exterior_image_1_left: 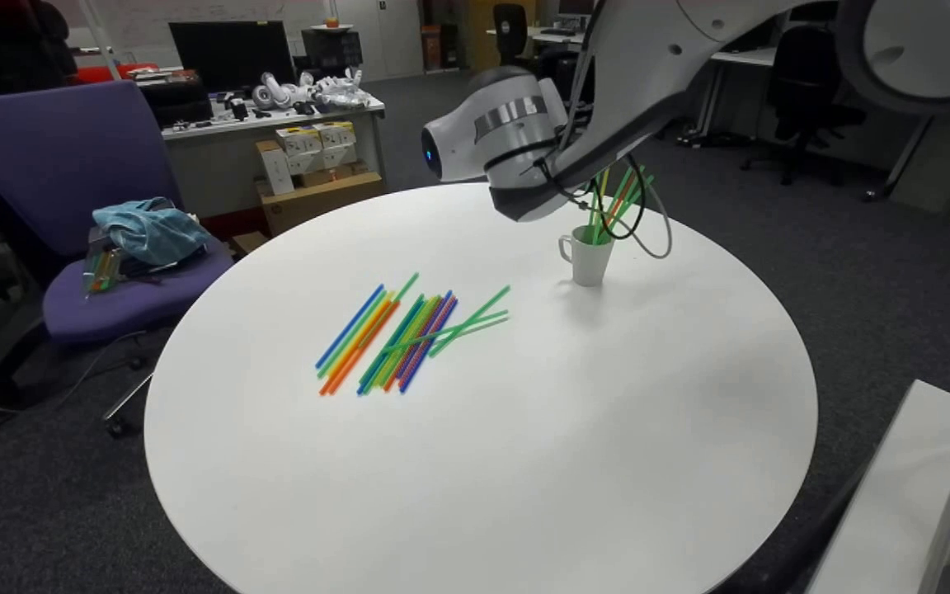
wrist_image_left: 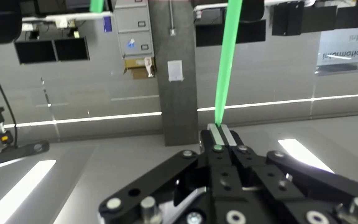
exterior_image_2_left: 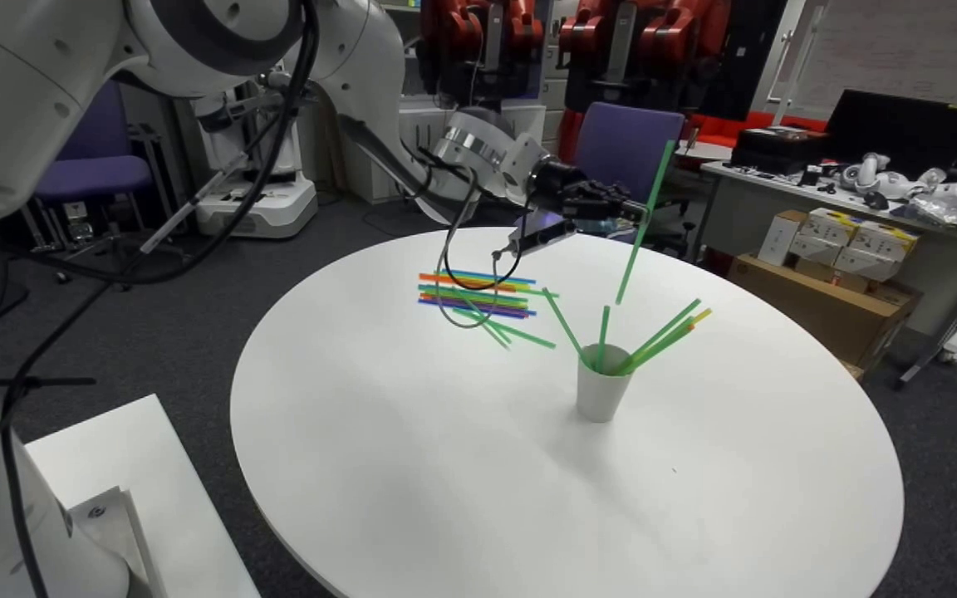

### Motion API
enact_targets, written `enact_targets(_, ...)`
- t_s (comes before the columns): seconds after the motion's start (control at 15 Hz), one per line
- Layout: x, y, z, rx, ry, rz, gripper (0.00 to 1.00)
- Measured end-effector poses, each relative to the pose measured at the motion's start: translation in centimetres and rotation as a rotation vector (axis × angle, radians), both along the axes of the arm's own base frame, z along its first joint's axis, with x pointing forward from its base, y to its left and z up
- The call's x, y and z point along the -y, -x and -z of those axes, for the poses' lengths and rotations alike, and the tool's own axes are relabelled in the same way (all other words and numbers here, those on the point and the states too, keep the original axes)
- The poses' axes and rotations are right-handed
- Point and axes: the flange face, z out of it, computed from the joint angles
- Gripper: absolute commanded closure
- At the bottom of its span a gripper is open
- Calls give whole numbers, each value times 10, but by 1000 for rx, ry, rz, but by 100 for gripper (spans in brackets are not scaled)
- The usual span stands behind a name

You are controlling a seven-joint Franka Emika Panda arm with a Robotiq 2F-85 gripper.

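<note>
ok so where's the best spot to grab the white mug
Probably by the handle, coming in level from the side where it juts out: the mug stands upright, and the straws fanning up out of it would likely block a grip from above.

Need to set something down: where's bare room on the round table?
Biggest patch: round table between loose straws, mug and rim facing the white side table. Narrower: loose straws to rim by the adjacent purple chair. Crowded: the loose straws; above the mug, where its straws splay. The pincer holds a green straw aloft.
</note>
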Motion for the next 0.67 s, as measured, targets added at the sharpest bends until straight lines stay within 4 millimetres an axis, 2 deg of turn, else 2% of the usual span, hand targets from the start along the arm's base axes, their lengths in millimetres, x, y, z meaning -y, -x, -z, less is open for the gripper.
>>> enact_targets(0.2,-12,31,29,-121,115,50,100)
enact_targets(0.4,-17,56,63,-217,129,50,100)
enact_targets(0.53,-10,63,77,-196,142,37,100)
enact_targets(0.67,6,62,83,-115,184,23,100)
